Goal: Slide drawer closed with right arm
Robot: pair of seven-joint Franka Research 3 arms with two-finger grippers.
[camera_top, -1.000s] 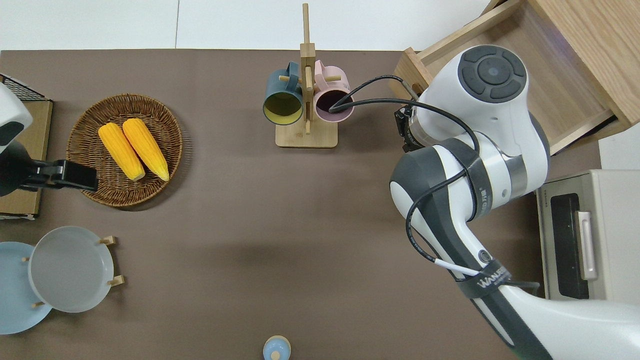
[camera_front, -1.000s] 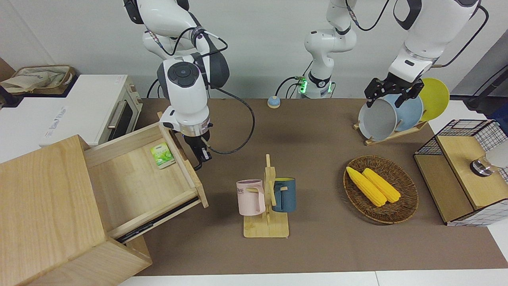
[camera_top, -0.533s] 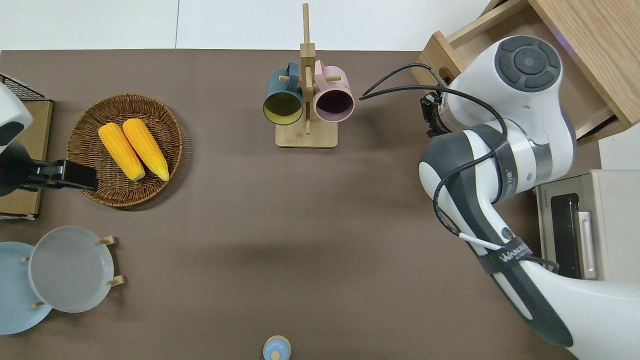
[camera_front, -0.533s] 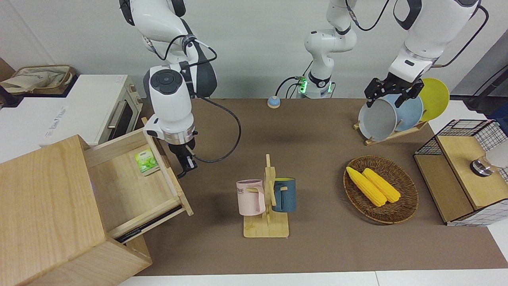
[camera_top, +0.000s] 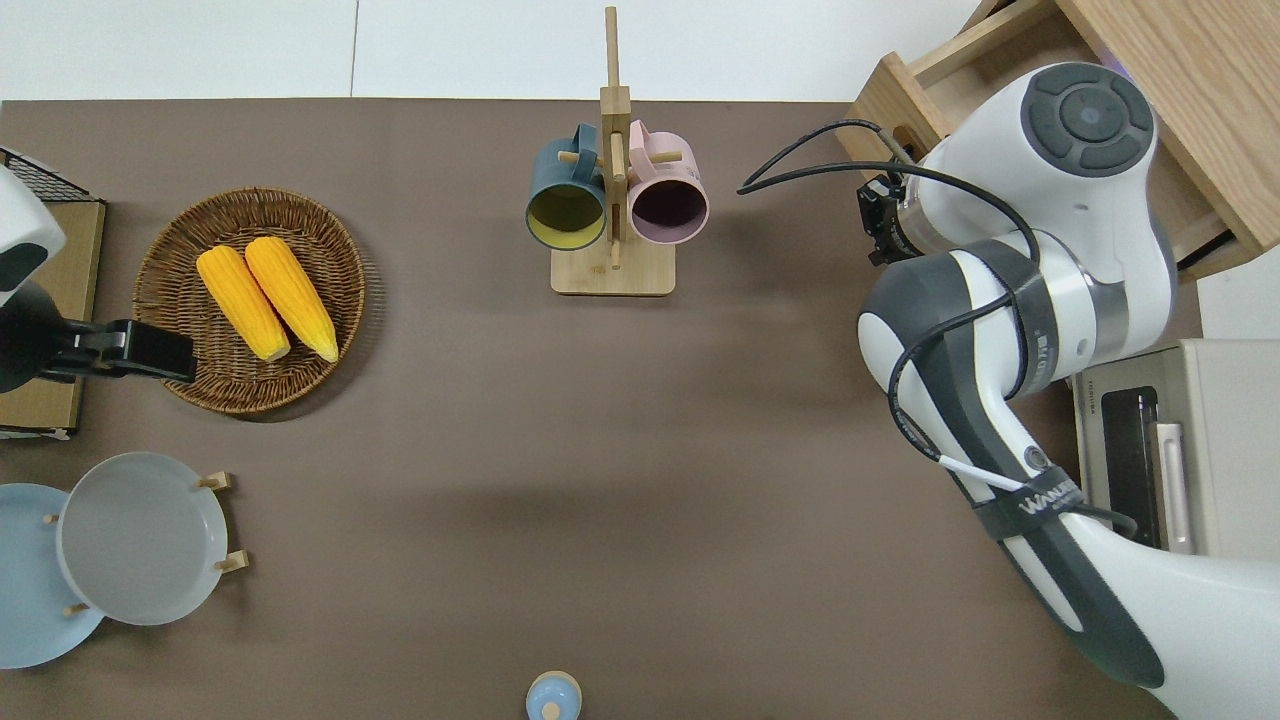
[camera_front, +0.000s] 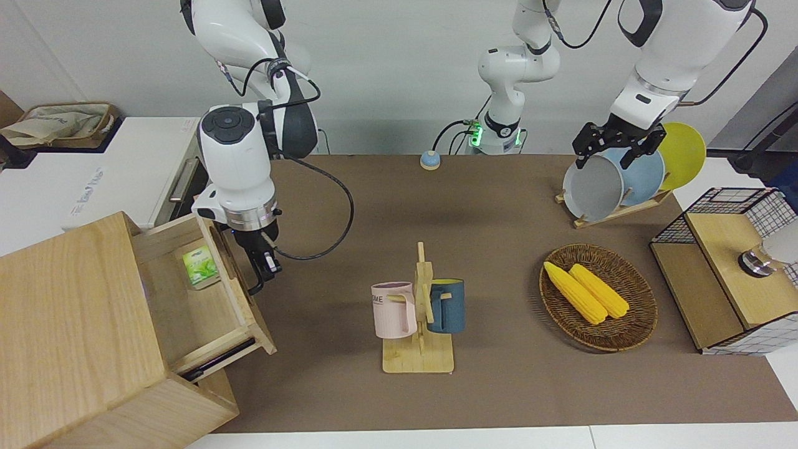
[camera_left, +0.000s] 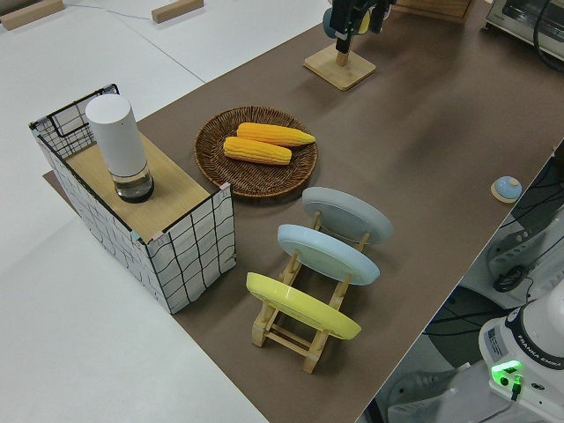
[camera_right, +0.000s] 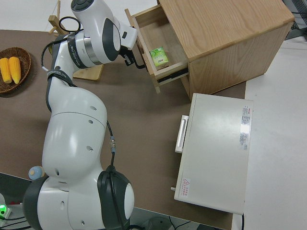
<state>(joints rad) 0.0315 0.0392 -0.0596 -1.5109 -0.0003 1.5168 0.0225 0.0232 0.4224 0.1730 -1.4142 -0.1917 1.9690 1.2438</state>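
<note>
Pressing against the front panel of the drawer (camera_front: 240, 293), the right claw (camera_front: 260, 274) is pointing down from the right arm (camera_front: 235, 159) at the handle side of the panel; its fingers are together. The drawer is standing partly pulled out of the cabinet (camera_front: 68, 324), with a small green packet (camera_front: 200, 266) lying inside it, just on the cabinet side of the claw.

The right side view is showing what the overhead view is hiding: there the claw (camera_right: 130, 53) is sitting right at the front panel of the drawer (camera_right: 158, 52), with the packet (camera_right: 159, 57) in the open tray. In the overhead view the arm's white wrist (camera_top: 1040, 170) is covering most of the drawer (camera_top: 890, 95).

Well apart from the claw, toward the left arm's end of the table (camera_front: 499, 386), a mug rack (camera_front: 419, 318) is standing, then a wicker basket (camera_front: 598, 299) with two corn cobs (camera_front: 586, 290). The left arm is parked, its claw (camera_front: 614, 146) looking spread apart. The white toaster oven (camera_front: 124, 168) is sitting beside the cabinet, nearer to the robots than the claw. The table is wearing a brown mat, and a plain white wall is rising at the robots' backs.
</note>
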